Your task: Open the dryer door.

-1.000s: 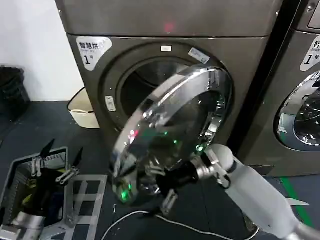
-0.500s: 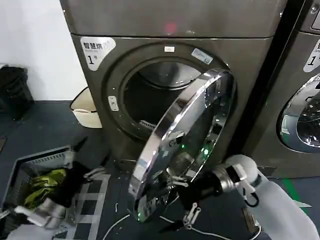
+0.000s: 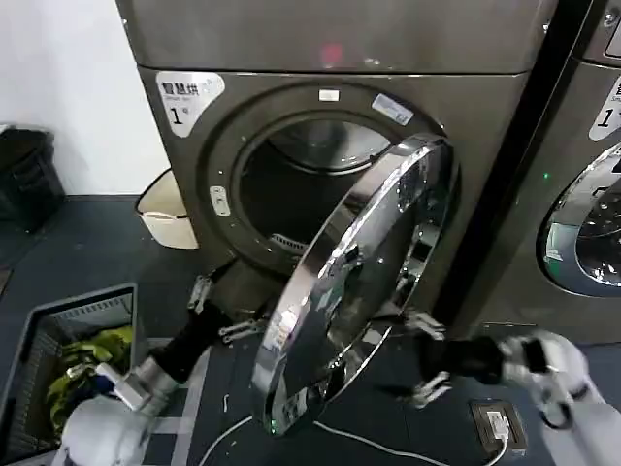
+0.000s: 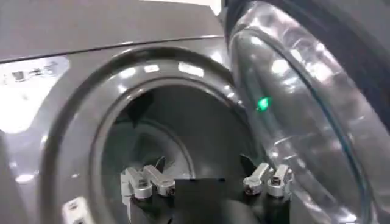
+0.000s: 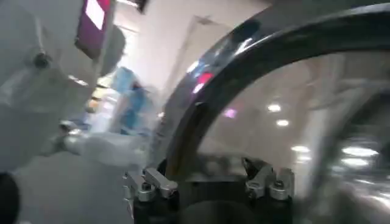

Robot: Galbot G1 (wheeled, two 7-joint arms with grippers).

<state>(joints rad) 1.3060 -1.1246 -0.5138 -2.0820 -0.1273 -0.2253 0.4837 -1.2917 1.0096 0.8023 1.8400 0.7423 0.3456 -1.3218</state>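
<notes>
Dark floor (image 3: 87,243) fronted two grey machines. Door (image 3: 354,282) stood partly swung out. Right end effector (image 3: 419,357) open, empty, beside its lower rim. Left end effector (image 3: 215,303) open near the drum mouth; door swinging back could strike it.

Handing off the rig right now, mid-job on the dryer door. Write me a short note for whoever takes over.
Left hand: open, empty, low in front of the drum opening, beside the door's free edge.
Right hand: open, empty, on the chrome outer side of the dryer door, near its lower edge, not gripping.
Door: unlatched, swung partway out, hinged on the right.
Done: door open enough to see the drum.
Left: probably swing it wider; mind the cable on the floor.
</notes>
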